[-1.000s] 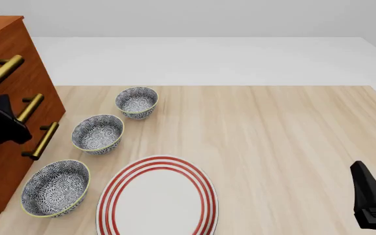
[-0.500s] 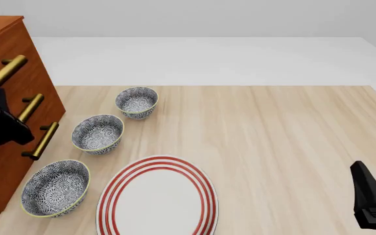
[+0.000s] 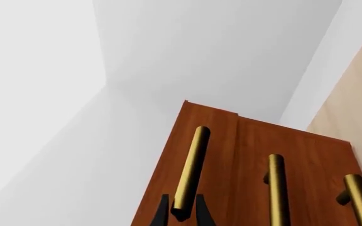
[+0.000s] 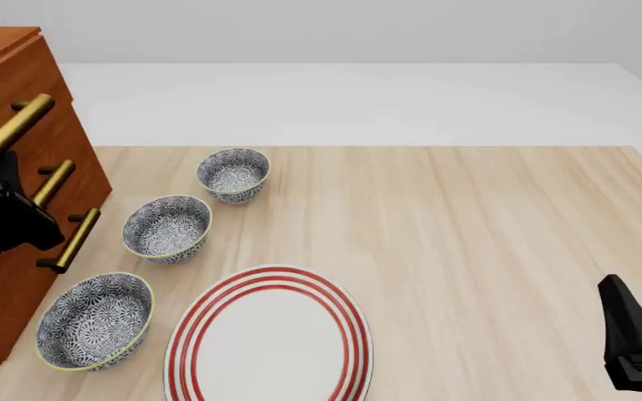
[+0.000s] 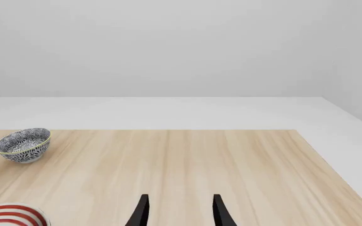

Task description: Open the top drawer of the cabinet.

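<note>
no brand, label or writing can be read on anything here.

the cabinet (image 4: 20, 167) stands at the left edge of the tabletop (image 4: 466, 234) — reddish-brown polished wood, box-shaped, with three round brass bar handles on its front. the top drawer (image 3: 216, 155) is the uppermost one; its front looks slightly out from the cabinet face, though the angle makes that hard to judge. its brass handle (image 3: 190, 169) is a smooth cylinder on short posts.

the left tool (image 3: 182, 214) sits at the near end of that handle: in the left wrist view two black pointed fingertips (image 3: 162, 212) flank the bar's end closely, one on each side, seemingly clamped on it. the front view shows only the dark bulk of the arm against the cabinet front, beside the handle's lower end, not the fingers themselves.

the right tool (image 5: 179, 212) is released, its two black fingers apart over bare pale wood-grain tabletop, well away from the cabinet at the near right corner.

three small patterned bowls (image 4: 167, 227) with dark speckled print and pale yellowish rims lie in a diagonal row just beside the cabinet. a white plate (image 4: 267, 338) with red concentric rings lies nearest the camera; the right wrist view catches only its edge, the farthest bowl and part of a second.
</note>
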`<action>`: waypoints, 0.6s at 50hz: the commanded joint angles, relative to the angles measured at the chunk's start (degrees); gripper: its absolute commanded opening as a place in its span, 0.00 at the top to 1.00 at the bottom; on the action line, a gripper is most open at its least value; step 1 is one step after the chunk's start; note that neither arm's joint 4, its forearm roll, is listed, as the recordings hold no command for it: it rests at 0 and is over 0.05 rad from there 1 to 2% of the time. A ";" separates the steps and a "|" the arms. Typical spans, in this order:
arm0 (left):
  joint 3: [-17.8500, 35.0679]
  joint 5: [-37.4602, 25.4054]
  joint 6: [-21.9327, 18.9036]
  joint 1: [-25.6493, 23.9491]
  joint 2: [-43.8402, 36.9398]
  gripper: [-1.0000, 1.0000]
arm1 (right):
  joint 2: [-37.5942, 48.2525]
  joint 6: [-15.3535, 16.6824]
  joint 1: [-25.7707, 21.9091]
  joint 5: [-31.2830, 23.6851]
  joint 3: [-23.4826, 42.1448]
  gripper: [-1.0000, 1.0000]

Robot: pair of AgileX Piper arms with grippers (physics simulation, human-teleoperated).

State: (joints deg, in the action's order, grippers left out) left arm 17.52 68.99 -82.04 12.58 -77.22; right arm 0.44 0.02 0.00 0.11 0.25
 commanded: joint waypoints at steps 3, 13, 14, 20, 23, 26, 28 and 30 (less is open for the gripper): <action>-0.64 0.91 -1.08 -0.60 1.32 1.00 | 0.00 0.00 0.00 0.00 0.00 0.00; -0.94 0.91 -1.13 -1.20 1.38 1.00 | 0.02 0.00 -0.01 0.00 0.00 0.00; -0.95 0.91 -1.13 -1.20 1.38 1.00 | 0.02 0.00 -0.01 0.00 0.00 0.00; -1.12 0.91 -1.16 -1.59 1.73 1.00 | 0.02 0.01 0.00 0.00 0.00 0.00; -1.27 0.91 -1.17 -1.75 1.77 1.00 | -0.40 -0.08 -0.38 -1.41 1.00 0.00; -1.34 0.91 -1.16 -1.90 1.88 1.00 | -0.41 -0.05 -0.39 -1.53 1.12 0.00; -1.39 0.91 -1.15 -2.08 1.92 1.00 | -0.32 -0.05 -0.40 -1.72 1.40 0.00; -1.38 0.91 -1.15 -2.17 1.95 1.00 | -0.32 -0.05 -0.39 -1.73 1.41 0.00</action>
State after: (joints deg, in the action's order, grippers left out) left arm 16.79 69.04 -82.74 10.42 -76.47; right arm 0.25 -0.02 -0.23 -0.82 0.97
